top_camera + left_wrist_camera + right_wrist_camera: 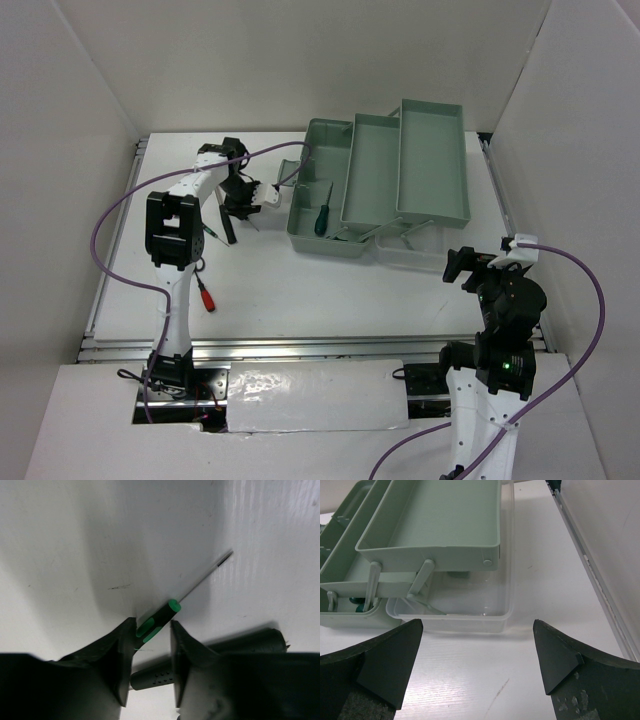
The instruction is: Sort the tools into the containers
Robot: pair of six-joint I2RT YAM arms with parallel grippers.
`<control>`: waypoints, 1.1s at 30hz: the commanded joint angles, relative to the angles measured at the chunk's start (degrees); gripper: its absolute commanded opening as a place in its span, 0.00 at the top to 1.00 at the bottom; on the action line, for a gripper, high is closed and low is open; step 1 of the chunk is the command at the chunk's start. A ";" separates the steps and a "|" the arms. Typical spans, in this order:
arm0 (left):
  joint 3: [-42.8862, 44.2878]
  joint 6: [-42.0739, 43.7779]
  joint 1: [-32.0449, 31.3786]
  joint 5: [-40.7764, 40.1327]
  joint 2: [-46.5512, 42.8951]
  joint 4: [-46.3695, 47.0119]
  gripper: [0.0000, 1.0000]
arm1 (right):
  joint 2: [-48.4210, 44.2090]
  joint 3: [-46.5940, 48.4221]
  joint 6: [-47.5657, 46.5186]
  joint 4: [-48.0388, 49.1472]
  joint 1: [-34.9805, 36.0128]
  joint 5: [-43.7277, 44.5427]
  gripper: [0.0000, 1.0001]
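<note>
My left gripper [243, 203] is low over the table, left of the sage-green toolbox [425, 160]. In the left wrist view its jaws [152, 626] are open and stand on either side of a green-and-black screwdriver [162, 614]; the handle end lies against the left finger. A black dotted handle [155, 678] lies crosswise under the fingers; it also shows in the top view [228, 229]. A green-handled screwdriver [321, 216] lies in the toolbox base. A red-handled screwdriver [206, 294] lies on the table by the left arm. My right gripper [463, 266] is open and empty.
The toolbox trays [435, 515] are swung open on their arms. A clear plastic tray [470, 600] sits under them, just ahead of my right gripper [477, 630]. A metal rail [592, 565] runs along the table's right edge. White walls enclose the table.
</note>
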 commanded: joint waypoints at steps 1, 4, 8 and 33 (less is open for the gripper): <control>-0.85 2.38 0.74 -1.00 1.40 0.57 0.56 | 0.08 -0.03 -0.59 1.44 -0.20 0.43 0.00; -3.65 1.68 0.83 -0.57 0.09 3.20 0.65 | 0.08 -0.03 -0.59 1.35 -0.28 0.34 0.00; -10.06 1.06 0.39 1.37 -2.81 7.77 0.73 | 0.08 -0.03 -0.59 1.52 -0.28 0.51 0.00; 4.62 -54.00 0.05 7.16 -20.23 4.18 1.00 | -0.36 -0.29 -0.06 2.23 -0.28 -0.89 0.00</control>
